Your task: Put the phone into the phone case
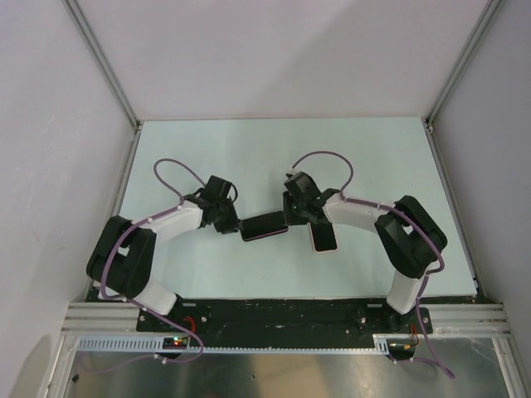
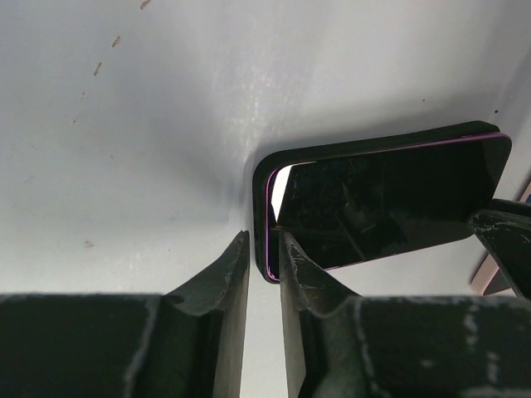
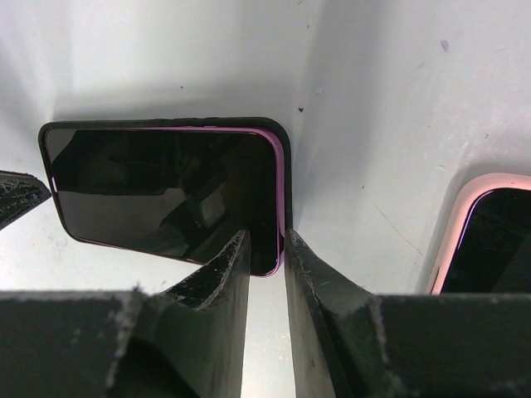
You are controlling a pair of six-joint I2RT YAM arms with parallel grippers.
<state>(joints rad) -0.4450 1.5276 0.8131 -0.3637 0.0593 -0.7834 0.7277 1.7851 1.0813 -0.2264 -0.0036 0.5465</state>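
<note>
Table: white and matte, filling the middle of the top view; a few dark specks toward 11 o'clock in the left wrist view.
Pink-cased phone: flat, dark screen up, at 4 o'clock from the table's centre.
Walls: plain white, at 9, 12 and 3 o'clock.
Frame posts: aluminium, slanting in from 11 and 1 o'clock.
Rail: slotted aluminium, across 6 o'clock.

Bright even overhead light, soft shadows, reflections on phone screen
</note>
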